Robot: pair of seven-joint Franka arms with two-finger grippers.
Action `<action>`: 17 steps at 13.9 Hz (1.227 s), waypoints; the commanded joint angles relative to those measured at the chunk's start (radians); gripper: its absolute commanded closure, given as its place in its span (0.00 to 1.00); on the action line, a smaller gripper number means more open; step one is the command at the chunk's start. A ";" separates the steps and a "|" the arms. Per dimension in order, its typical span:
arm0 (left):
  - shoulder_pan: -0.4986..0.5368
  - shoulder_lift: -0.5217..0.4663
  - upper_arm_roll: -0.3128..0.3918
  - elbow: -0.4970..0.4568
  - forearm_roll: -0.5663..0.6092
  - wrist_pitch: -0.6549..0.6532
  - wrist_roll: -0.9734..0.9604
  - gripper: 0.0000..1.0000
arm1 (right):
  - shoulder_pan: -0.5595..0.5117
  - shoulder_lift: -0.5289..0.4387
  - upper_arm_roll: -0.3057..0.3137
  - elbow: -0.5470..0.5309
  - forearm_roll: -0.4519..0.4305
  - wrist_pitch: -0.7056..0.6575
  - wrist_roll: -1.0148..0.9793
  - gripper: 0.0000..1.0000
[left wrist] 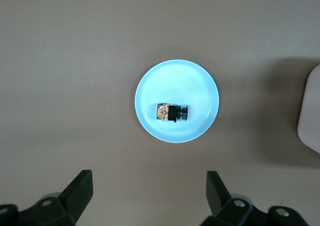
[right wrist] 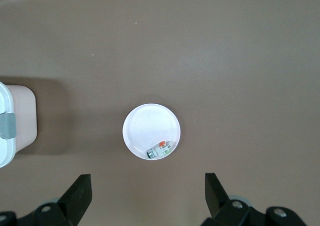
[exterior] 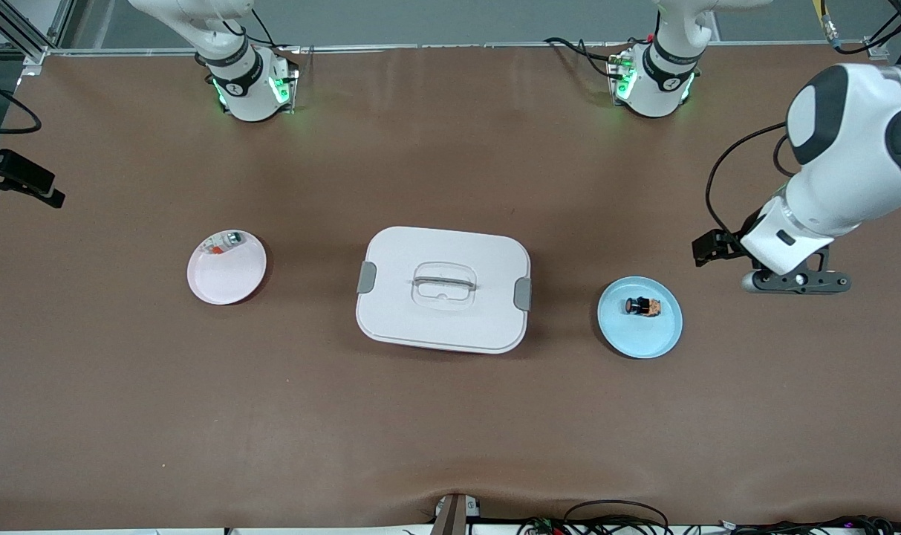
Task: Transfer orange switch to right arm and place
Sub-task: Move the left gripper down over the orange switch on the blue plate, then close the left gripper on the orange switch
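Starting at the right arm's end of the surface (exterior: 123, 386), we see a pale pink plate (exterior: 220, 286) carrying a small whitish piece (exterior: 226, 241) with red and green marks at its rim. The right gripper (right wrist: 146, 196) is at the left edge of the front view; its own wrist view shows it high over that plate, fingers (right wrist: 80, 193) spread wide and empty.

In the middle sits a closed white box (exterior: 443, 288) with grey latches and a clear handle.

Next comes the blue plate (exterior: 643, 338), and on it lies the orange switch (exterior: 642, 305), on its side, round end pointing toward the box. We judge it light, rigid and stubby, prone to roll or skid on the smooth plate; pinching across the squarish black body looks safest.

The left gripper (left wrist: 150, 198) hangs over the bare surface just beside the blue plate, toward the left arm's end, fingers (left wrist: 216, 191) wide apart and empty.

The brown covering looks flat and matte, with ample open room around each plate.
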 commanded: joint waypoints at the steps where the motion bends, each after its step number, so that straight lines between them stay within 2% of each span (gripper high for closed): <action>1: -0.002 -0.004 -0.006 -0.075 -0.019 0.093 -0.030 0.00 | -0.007 -0.019 0.004 -0.013 0.003 -0.003 0.011 0.00; 15: -0.049 0.246 -0.014 -0.105 -0.002 0.327 -0.015 0.00 | -0.007 -0.019 0.004 -0.014 0.005 -0.014 0.011 0.00; 17: -0.047 0.285 -0.014 -0.102 0.037 0.353 -0.015 0.00 | -0.007 -0.019 0.004 -0.014 0.005 -0.016 0.011 0.00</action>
